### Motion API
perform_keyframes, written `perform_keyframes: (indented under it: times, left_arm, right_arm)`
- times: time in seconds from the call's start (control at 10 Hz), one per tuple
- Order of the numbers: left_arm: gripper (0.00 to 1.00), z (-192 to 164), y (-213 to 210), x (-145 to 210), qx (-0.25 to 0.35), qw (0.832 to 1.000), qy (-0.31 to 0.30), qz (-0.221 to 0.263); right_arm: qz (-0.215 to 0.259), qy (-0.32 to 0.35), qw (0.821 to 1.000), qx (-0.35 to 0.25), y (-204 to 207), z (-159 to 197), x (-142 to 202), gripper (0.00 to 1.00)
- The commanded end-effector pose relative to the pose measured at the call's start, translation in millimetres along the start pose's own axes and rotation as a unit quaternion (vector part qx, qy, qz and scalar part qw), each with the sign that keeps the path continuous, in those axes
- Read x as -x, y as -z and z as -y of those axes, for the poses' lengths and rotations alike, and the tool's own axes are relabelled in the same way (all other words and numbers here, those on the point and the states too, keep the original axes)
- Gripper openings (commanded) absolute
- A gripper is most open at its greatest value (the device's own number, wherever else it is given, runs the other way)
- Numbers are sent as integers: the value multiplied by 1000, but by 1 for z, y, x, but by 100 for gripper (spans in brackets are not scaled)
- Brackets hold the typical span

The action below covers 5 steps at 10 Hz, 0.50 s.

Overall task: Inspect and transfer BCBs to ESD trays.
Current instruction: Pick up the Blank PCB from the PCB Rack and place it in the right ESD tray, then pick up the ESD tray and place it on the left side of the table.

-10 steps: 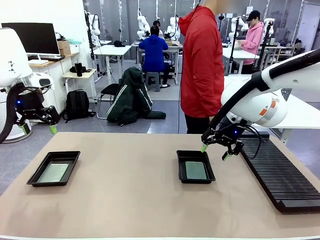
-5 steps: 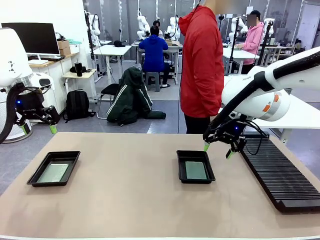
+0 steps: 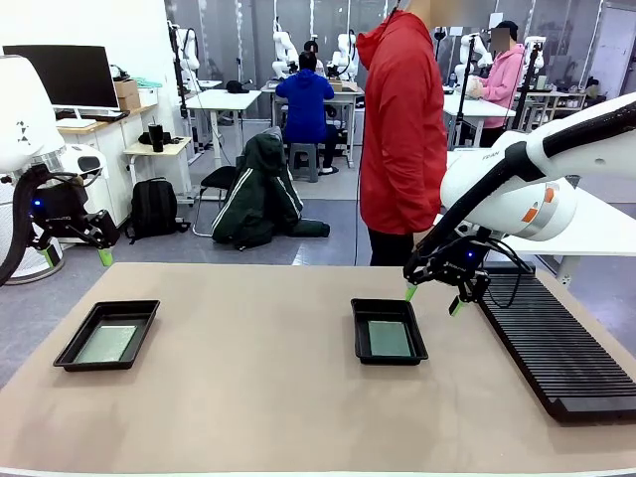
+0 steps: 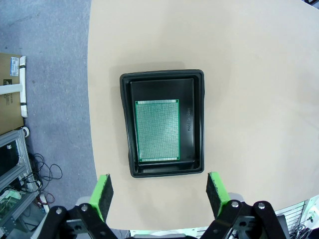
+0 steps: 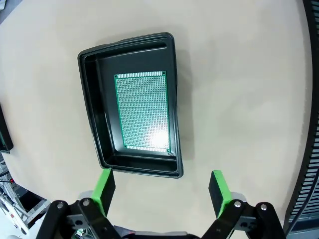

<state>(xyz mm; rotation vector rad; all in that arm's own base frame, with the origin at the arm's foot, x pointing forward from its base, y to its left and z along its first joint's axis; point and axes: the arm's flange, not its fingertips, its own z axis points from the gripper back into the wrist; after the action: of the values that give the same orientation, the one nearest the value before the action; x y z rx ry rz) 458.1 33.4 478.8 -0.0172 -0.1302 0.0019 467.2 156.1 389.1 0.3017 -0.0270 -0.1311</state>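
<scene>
Basically done-looking: right gripper (image 3: 433, 296) gaping wide and empty, hanging just beyond and right of tray (image 3: 389, 331), board (image 3: 389, 339) flat inside, long axis running away from fingers.

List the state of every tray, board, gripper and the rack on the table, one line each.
Left tray: flat on the table, holds one board.
Left board: lying flat in the tray.
Right tray: flat, holds one board.
Right board: lying flat.
Left gripper: open, empty.
Right gripper: open, empty.
Black rack: slots empty.
</scene>
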Motion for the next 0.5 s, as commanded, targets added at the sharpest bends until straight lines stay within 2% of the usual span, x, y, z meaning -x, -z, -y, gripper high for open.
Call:
perform_keyframes:
  times: [0.0, 0.4]
  left_arm:
    - [100, 0, 1, 1, 3, 1000, -1, 4]
    - [100, 0, 1, 1, 3, 1000, -1, 4]
  right_arm:
    - [2, -4, 1000, -3, 1, 1, 1, 100]
    - [2, -4, 1000, -3, 1, 1, 1, 100]
